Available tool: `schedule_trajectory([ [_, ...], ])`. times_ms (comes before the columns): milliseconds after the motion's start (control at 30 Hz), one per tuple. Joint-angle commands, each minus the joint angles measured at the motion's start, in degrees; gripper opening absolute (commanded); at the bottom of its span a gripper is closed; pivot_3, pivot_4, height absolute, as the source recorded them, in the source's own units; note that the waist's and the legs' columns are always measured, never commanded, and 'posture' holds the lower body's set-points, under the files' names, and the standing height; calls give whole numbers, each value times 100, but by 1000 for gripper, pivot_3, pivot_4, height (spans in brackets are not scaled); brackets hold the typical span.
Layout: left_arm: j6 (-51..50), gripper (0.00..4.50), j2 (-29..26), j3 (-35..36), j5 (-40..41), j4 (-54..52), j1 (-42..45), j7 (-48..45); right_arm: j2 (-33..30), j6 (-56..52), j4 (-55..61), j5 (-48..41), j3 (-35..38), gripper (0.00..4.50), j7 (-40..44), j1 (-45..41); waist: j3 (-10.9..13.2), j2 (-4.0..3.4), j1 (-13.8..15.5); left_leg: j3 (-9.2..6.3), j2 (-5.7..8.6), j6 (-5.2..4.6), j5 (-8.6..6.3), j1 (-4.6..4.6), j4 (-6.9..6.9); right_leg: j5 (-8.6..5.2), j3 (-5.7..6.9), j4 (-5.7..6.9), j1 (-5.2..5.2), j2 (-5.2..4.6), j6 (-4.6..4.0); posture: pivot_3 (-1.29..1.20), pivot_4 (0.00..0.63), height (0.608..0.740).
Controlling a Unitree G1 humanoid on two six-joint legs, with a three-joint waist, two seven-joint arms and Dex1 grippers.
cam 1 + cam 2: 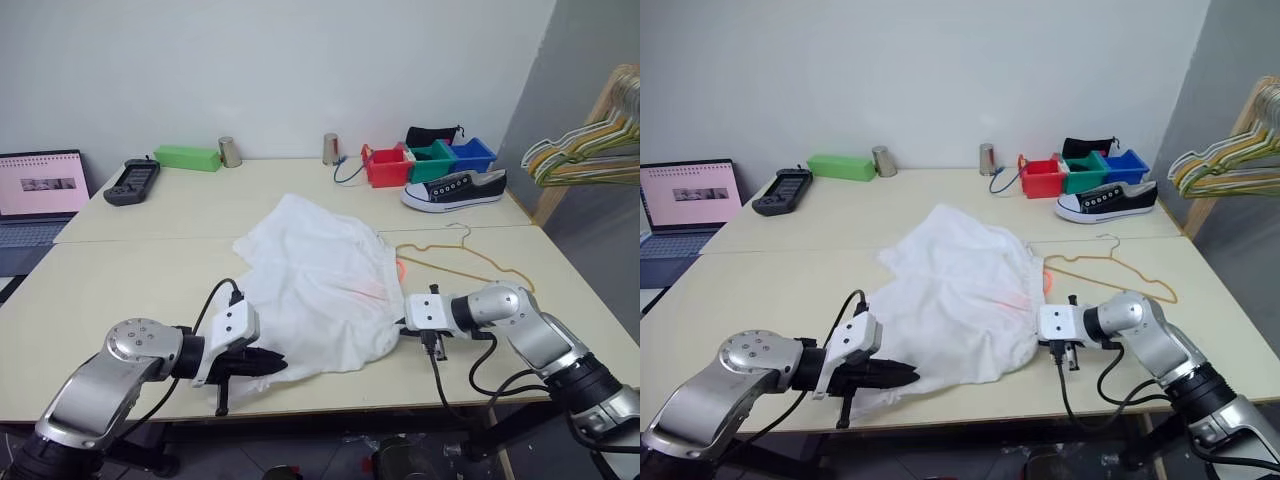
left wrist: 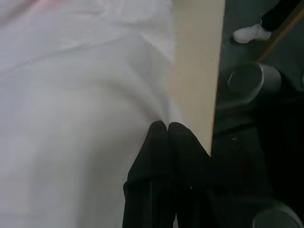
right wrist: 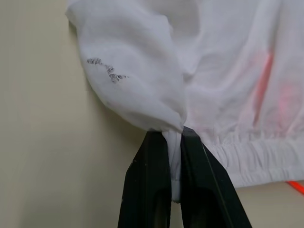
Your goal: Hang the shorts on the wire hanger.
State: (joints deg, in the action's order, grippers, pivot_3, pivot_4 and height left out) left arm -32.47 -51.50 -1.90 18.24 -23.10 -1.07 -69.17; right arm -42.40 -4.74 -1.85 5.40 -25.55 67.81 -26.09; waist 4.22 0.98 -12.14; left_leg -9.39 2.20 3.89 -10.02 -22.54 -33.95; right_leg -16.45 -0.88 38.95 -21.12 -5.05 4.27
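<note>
The shorts (image 1: 318, 290) are thin white fabric with the drawstring showing faintly through, spread rumpled over the middle of the desk (image 1: 120, 280), their near edge by its front rim. The orange-red drawstring (image 1: 401, 267) peeks out at their right side. The wire hanger (image 1: 470, 262), thin tan-gold, lies flat just right of them, hook pointing away

You face a plain white wall (image 1: 280, 60) behind two pale beige tables (image 1: 120, 290) pushed together; a grey wall (image 1: 590, 50) and a light wooden rack (image 1: 600, 110) stand at the right edge.
</note>
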Motion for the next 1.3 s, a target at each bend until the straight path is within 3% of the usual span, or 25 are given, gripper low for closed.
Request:
schedule_trajectory([
  [33, 548, 26, -293, 100, -313, 348, -185, 33, -75, -68, 35, -95, 141, 207, 211, -82, -1, -1, 18, 1, -1, 0, 0, 0, 0, -1, 1, 0, -1, 0, -1, -154, 0, 740],
  [267, 1356, 26, -579, 227, -482, 1092, -343, -77, -300, -323, 232, -224, 135, 207, 657, 29, -1, -1, 128, 5, 0, 1, -1, -3, 0, -2, -2, -2, -3, -3, -3, -159, 0, 740],
  [800, 1544, 26, -544, -152, -579, 1181, 32, -47, -663, -1370, 1369, -756, 22, 207, 1437, 475, -1, -3, 254, 8, 0, 4, -3, -5, 0, -3, 1, -5, -5, -6, -4, -171, 2, 740],
  [1200, 1592, 26, -554, -315, -650, 1313, 270, -208, -542, -2271, 1681, -1055, -173, 207, 1462, 475, 0, -5, 270, 10, -2, 11, -7, -11, 0, -6, 2, -6, -12, -7, -8, -180, 12, 740],
  [1300, 1595, 0, -576, -301, -643, 1332, 274, -232, -485, -2377, 1635, -1096, -160, 720, 1422, 426, 0, -5, 270, 9, -2, 11, -7, -15, 0, -6, 3, -6, -16, -7, -8, -179, 13, 740],
])
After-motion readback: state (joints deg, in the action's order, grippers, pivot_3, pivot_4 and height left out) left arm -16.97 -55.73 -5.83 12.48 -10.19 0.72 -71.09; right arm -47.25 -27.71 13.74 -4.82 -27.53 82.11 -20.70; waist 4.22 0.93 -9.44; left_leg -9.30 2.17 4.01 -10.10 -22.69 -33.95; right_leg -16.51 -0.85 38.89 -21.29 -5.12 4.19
